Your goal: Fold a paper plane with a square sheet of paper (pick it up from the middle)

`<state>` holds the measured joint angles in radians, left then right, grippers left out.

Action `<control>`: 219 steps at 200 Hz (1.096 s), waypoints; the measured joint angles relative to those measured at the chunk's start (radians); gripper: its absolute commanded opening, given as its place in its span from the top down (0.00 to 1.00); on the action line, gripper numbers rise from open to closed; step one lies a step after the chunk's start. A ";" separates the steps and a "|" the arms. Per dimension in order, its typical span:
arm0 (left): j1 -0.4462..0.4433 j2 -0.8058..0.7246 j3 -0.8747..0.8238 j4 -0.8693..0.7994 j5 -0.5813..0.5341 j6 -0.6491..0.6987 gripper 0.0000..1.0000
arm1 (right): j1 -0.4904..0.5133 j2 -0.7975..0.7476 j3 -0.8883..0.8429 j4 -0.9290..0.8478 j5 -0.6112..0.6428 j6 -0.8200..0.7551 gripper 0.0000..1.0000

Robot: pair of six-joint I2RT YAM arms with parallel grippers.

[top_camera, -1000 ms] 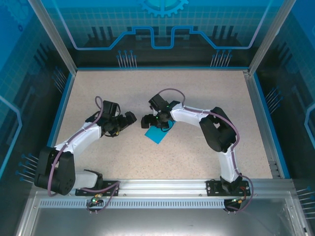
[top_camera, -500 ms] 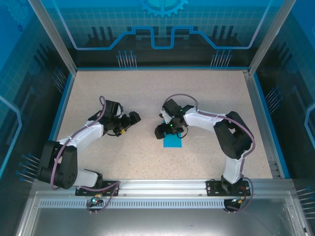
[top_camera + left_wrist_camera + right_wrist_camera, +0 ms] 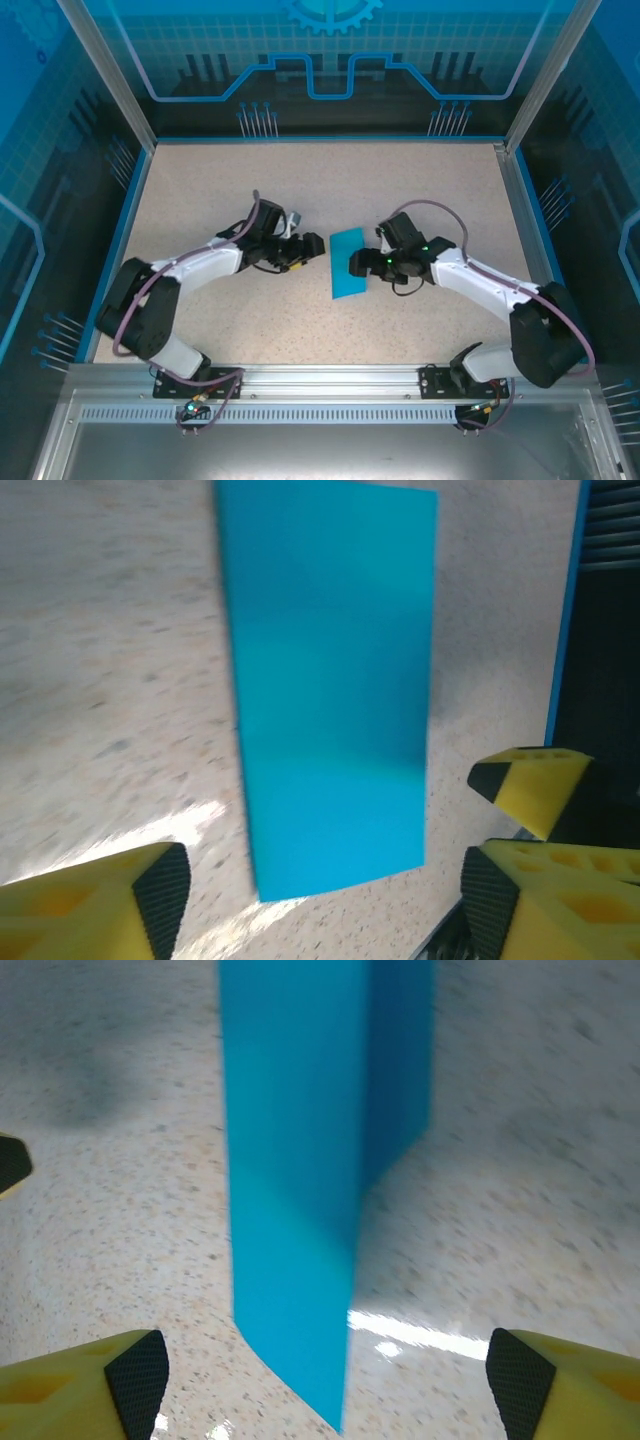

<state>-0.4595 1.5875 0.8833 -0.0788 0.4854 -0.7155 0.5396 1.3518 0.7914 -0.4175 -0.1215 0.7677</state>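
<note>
Top view: folded paper (image 3: pixel 345 280) flat on the table (image 3: pixel 300 180) between my left hand (image 3: pixel 314 246) and right hand (image 3: pixel 357 263).
Both gape empty beside its edges, placed, I judge, for the next crease.

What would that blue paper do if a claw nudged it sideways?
Probably slide: the square sheet of paper looks thin and light on the smooth table. Lifted by one edge, it would likely droop. In the right wrist view one folded flap seems raised, so a push there might crumple it.
</note>
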 measured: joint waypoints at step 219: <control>-0.054 0.250 0.200 0.047 0.072 -0.019 0.47 | 0.019 -0.043 -0.240 0.278 -0.163 0.311 0.80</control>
<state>-0.5137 1.8378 1.0828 -0.0319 0.5575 -0.7341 0.5587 1.3083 0.5514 -0.1394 -0.2840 1.0786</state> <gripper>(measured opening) 0.531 0.224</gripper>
